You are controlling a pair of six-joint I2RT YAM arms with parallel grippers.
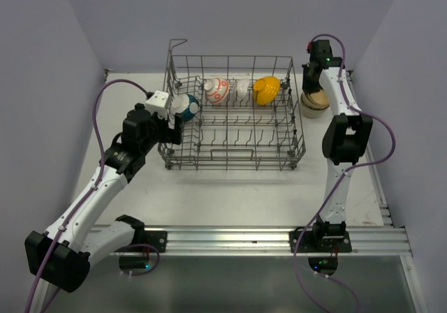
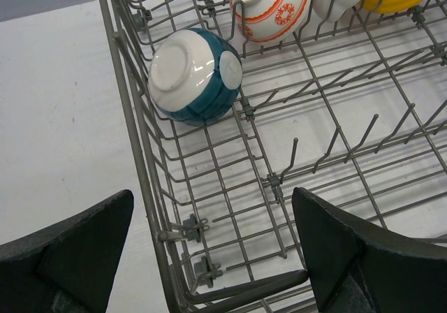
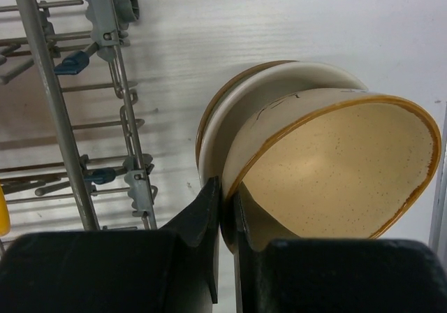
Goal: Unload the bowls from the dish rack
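The grey wire dish rack [image 1: 230, 161] holds a white-teal bowl [image 1: 185, 107], a white bowl with orange-red pattern [image 1: 216, 91], a white bowl [image 1: 242, 88] and a yellow bowl [image 1: 266, 90]. My left gripper [image 1: 172, 126] is open over the rack's left wall [image 2: 136, 152], just short of the white-teal bowl [image 2: 195, 75]. My right gripper [image 1: 318, 82] is shut on the rim of a beige bowl [image 3: 342, 173], held tilted over a stack of beige bowls [image 1: 314, 103] right of the rack; the stack's top bowl [image 3: 230, 117] shows under it.
The rack's raised wire loop [image 1: 178, 44] stands at its back left corner. Upright tines [image 2: 328, 145] fill the rack floor. Side walls close in the table left and right. A metal rail [image 1: 244, 239] runs along the near edge.
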